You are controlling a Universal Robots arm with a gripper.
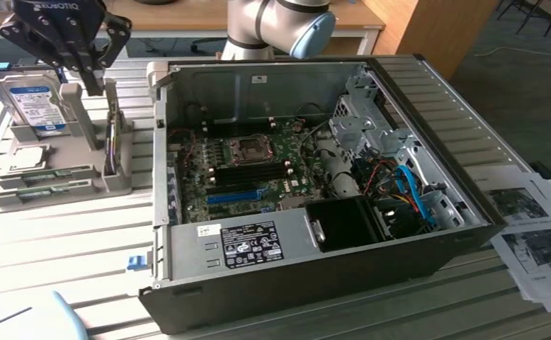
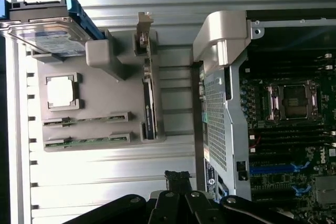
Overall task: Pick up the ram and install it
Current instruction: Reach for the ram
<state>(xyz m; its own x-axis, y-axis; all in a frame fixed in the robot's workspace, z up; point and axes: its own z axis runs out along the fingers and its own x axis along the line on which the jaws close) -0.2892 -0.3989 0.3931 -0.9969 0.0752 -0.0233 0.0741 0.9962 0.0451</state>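
Observation:
Two thin green ram sticks (image 1: 47,176) (image 1: 41,192) stand on edge side by side in a grey holder (image 1: 77,205) at the exterior view's left. The wrist view shows the same sticks (image 2: 86,119) (image 2: 86,141). My gripper (image 1: 93,83) hangs above the holder's back part, near the hard drive (image 1: 32,106), with its fingers shut and nothing between them. In the wrist view the black fingertips (image 2: 177,178) are pressed together. The open computer case (image 1: 445,127) lies beside the holder, with black memory slots (image 1: 249,170) (image 2: 294,136) on its motherboard.
The holder also carries a processor chip (image 2: 62,90) and a dark stick standing on edge (image 1: 115,145) (image 2: 149,103). A bright blue slot (image 1: 233,196) sits on the motherboard. Papers (image 1: 538,234) lie at the exterior view's right. A small blue piece (image 1: 136,263) sits by the case.

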